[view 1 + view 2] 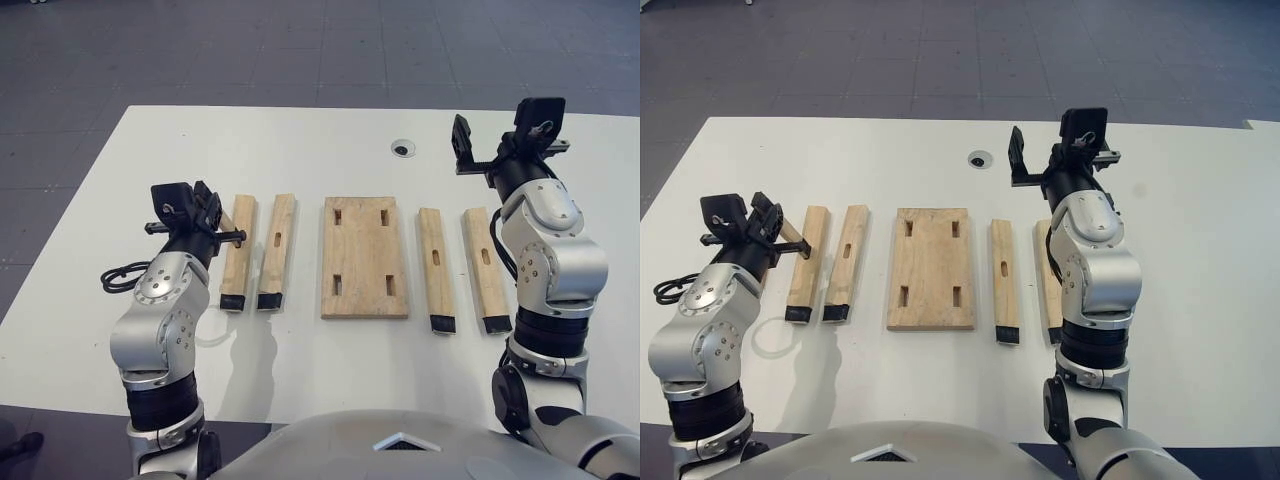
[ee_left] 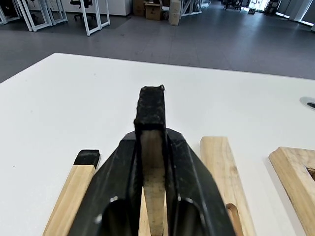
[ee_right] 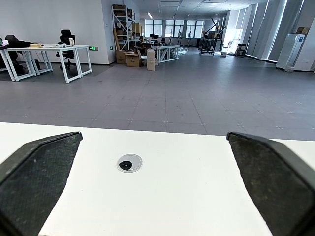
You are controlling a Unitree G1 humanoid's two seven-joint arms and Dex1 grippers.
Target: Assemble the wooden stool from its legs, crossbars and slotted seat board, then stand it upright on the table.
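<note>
Left gripper [image 1: 207, 214] pinches a likely crossbar [image 2: 153, 172] by the bench [image 1: 300, 140] left edge. Two legs [image 1: 277, 250] lie just right, long axes near-to-far. Seat board [image 1: 365, 257] mid-bench. Right gripper [image 1: 500, 138] spread, raised toward far edge.

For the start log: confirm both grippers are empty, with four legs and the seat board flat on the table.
Not both: the left gripper is shut on a wooden piece, per the left wrist view. Only the right gripper is empty; the rest holds.
</note>
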